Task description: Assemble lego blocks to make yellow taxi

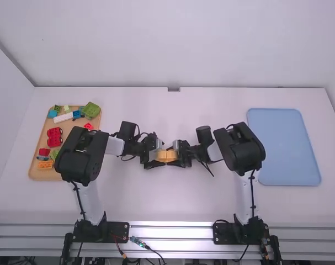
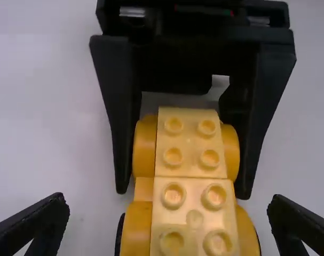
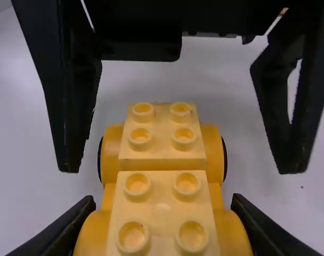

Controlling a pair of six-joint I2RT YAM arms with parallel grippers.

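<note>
Running this remotely, so from the left: tan tray [image 1: 43, 176] of loose blocks [image 1: 54, 137], parked off to the side as my parts supply, I guess. Next, the left end effector [image 2: 167, 199], released, fingers spread either side of the yellow car body [image 1: 167, 156], probably so it can pinch or back out cleanly. The car body sits mid-scene, long axis running left-right, studs up, wheels toward the near and far sides. Can't tell which end is the nose. Then the right end effector [image 3: 163, 199], clenched on the car body's right part, likely keeping it steady. Blue tray [image 1: 283, 146] on the far right of the surface [image 1: 139, 199].
</note>
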